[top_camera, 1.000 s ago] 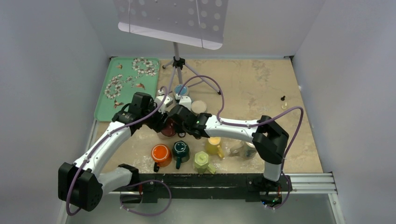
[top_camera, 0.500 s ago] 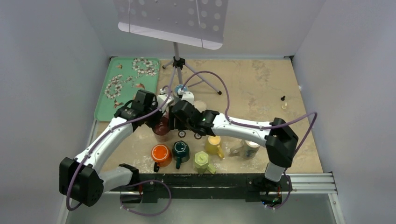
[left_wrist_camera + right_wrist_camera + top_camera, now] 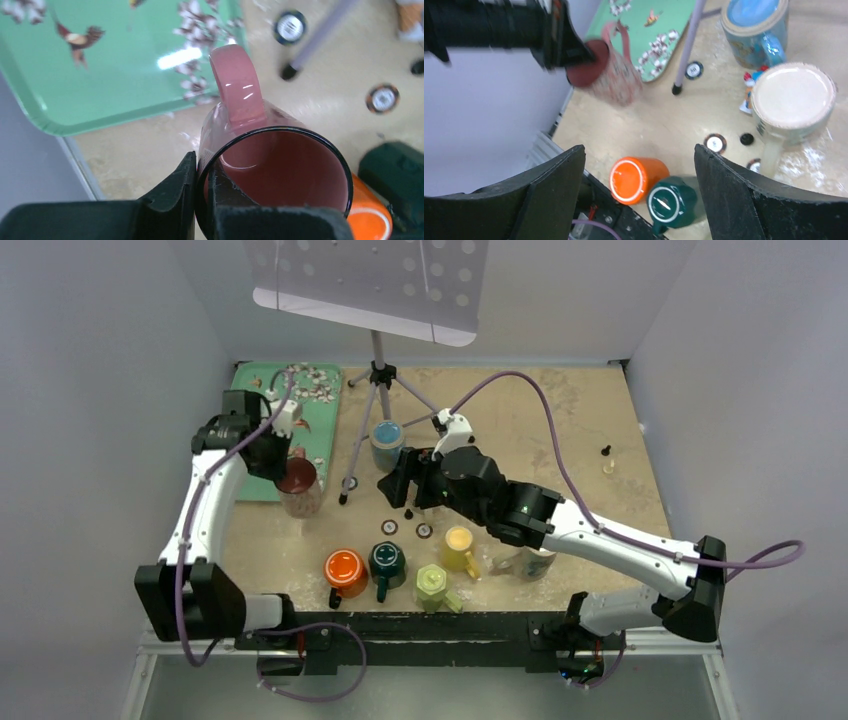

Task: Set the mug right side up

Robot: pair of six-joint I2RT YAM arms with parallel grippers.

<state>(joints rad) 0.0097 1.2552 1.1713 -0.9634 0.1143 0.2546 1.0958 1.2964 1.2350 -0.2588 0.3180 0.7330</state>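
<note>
While the left gripper (image 3: 202,182) clamps one wall of the pink mug (image 3: 272,167) at the rim (mouth up, handle toward 12 o'clock in the wrist view), the mug sits at 9 o'clock of the table, by the green tray's (image 3: 125,85) corner. The right gripper (image 3: 639,165), at the mug's 3 o'clock, gapes wide, holding nothing.
</note>
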